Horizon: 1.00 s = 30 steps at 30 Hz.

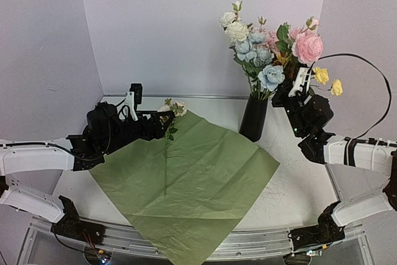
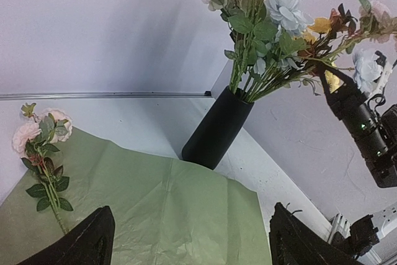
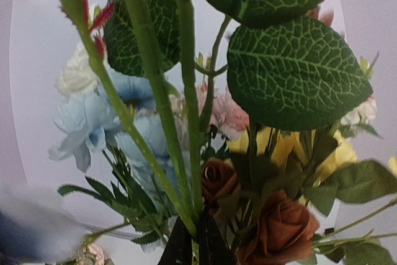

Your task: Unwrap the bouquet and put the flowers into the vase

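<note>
- My right end effector [image 3: 193,241] is pinched together on a thin green stem among the flowers [image 1: 257,54], which stand bunched in the black vase [image 1: 254,119] at the back of the surface [image 1: 298,184].
- My left end effector [image 2: 191,234] hangs with fingers wide apart and holding nothing. It is just over the green wrapping paper [image 1: 205,178] spread flat, beside the loose stem [image 1: 165,159] lying on the sheet with its pale blooms toward the back wall.
- Risk: the vase is slim and looks top-heavy. A sideways tug from my right grip could tip it or drag out neighbouring stems, because leaves crowd close around my fingertips.
- Risk: I cannot tell whether the pinched stem's foot sits inside the vase. If I release too soon, it may be left leaning out over the rim.
- Risk: the loose stem is thin and lies flat on soft paper, so my left fingers could catch the sheet along with it. The sheet's far edge runs right by the vase's foot, and I cannot tell whether they touch. A dragged sheet might nudge the vase.
- Around: a black cable [image 1: 372,66] arcs beside my right arm, near the yellow blooms, and could snag them.
- In the way: my right arm crowds the vase's right side, so the loose stem would likely have to come in from the left or from above.
</note>
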Motion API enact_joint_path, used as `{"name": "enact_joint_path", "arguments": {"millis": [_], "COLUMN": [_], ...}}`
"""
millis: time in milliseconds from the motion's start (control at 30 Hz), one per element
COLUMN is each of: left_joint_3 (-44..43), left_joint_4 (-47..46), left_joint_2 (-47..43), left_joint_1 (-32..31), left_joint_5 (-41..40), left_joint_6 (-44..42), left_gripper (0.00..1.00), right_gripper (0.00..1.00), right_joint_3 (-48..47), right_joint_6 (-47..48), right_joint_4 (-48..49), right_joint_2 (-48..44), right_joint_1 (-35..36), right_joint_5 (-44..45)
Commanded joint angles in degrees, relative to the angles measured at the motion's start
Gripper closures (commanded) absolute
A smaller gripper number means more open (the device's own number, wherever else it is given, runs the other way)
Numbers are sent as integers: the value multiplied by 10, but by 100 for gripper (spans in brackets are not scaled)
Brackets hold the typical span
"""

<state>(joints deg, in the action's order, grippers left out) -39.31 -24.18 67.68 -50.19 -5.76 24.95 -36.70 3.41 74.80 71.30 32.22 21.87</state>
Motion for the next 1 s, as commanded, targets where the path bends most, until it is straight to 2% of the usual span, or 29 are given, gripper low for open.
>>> {"name": "enact_joint_path", "arguments": {"millis": [0, 733, 900, 967], "left_joint_3": [-12, -6, -5, -7], "left_joint_4": [-20, -19, -18, -18], "left_joint_2": [-13, -16, -14, -10], "left_joint_1": [2, 3, 3, 3], "left_joint_5": [-4, -13, -13, -14], "left_joint_6": [-6, -6, -5, -5], "left_gripper": [13, 13, 13, 13], "right_gripper": [100, 100, 100, 88], "right_joint_3": [9, -36, -24, -22], "right_joint_6": [-29, -119, -133, -137], "right_joint_4": [143, -31, -52, -72], "right_joint_2": [7, 77, 60, 40], "right_joint_1": [-4, -18, -18, -18], "right_joint_5": [14, 19, 15, 17]}}
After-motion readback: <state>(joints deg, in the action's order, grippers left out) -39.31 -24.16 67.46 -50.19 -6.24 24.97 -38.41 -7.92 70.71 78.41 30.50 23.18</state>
